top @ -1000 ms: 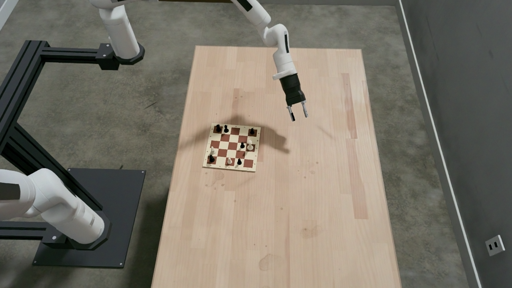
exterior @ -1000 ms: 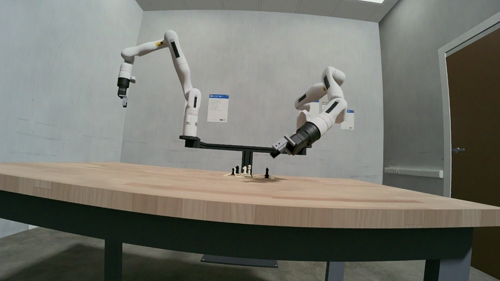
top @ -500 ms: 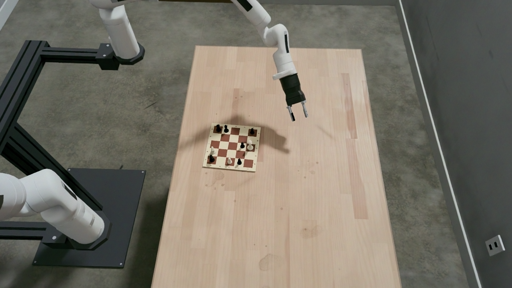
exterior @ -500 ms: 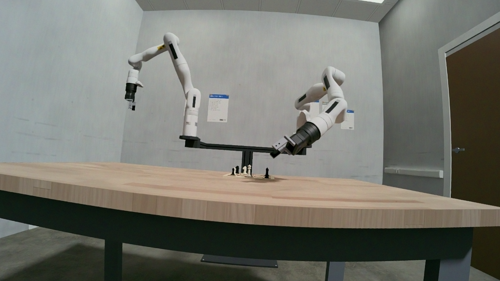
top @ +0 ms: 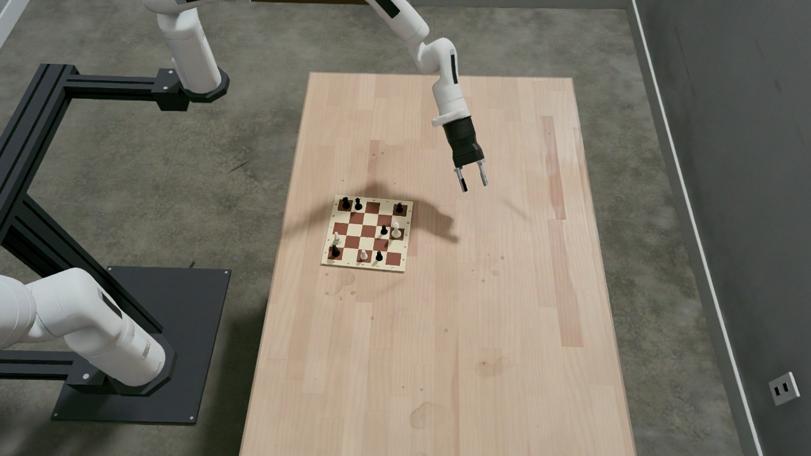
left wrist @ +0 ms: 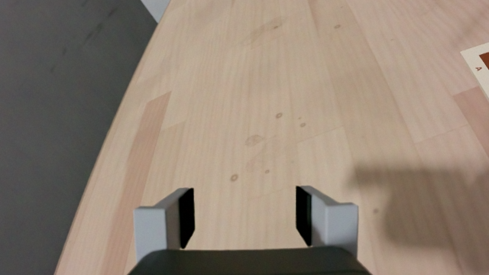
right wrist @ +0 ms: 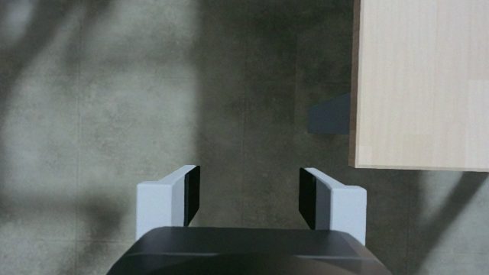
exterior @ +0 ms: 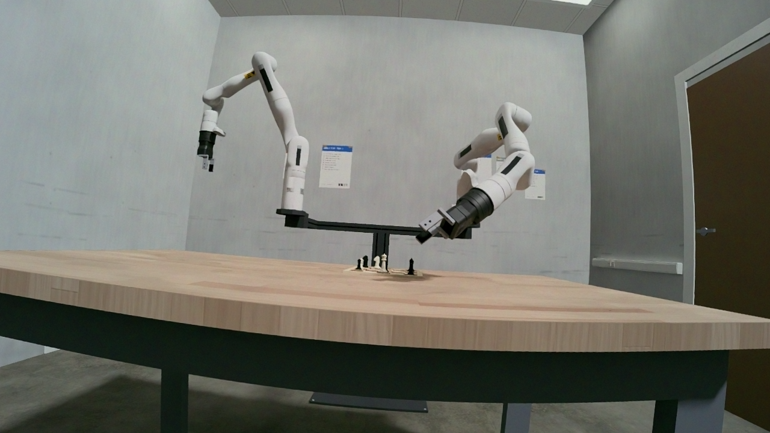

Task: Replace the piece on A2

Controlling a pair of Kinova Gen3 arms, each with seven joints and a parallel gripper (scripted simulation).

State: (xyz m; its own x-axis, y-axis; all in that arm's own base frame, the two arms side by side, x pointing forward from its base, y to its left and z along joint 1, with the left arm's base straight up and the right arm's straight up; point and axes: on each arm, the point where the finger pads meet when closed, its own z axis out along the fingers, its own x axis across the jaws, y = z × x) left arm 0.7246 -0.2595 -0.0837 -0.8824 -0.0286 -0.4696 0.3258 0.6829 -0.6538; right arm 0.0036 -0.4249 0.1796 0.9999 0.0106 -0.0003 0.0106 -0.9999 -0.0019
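Top view: the chessboard (top: 324, 261) (exterior: 351, 270) (left wrist: 467, 53) lies flat on the bench (top: 453, 363) (exterior: 301, 323) (left wrist: 244, 95) (right wrist: 416, 95), and everything here is placed from that board. The black piece on A2 (top: 378, 256) (exterior: 359, 264) stands upright in the row nearest the board's lower edge, one square in from the lower right corner. The white piece on B5 (top: 336, 238) stands upright on the left border column, one row further up, just beside the black piece in the lower left corner square (top: 335, 251).

The left hand (top: 474, 182) (exterior: 423, 230) (left wrist: 244, 208) hangs above the bench, well apart from the board, off its right side and past its upper edge in the picture. Its fingers are spread wide with nothing between them. The A2 piece is therefore to the lower left of this hand, and the B5 piece further left again; neither is touched. In the left wrist view only a corner of the board, with its letter A, shows at the right border.

The right hand (exterior: 207, 163) (right wrist: 249, 188) is also wide and holds nothing. It is well apart from the board, over the floor (right wrist: 134, 114) beyond the bench's edge.

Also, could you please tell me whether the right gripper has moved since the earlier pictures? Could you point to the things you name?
Yes: in the exterior view, the right gripper (exterior: 207, 165) (right wrist: 249, 188) has shifted sideways towards the large poster (exterior: 336, 168) and sits slightly lower against it.
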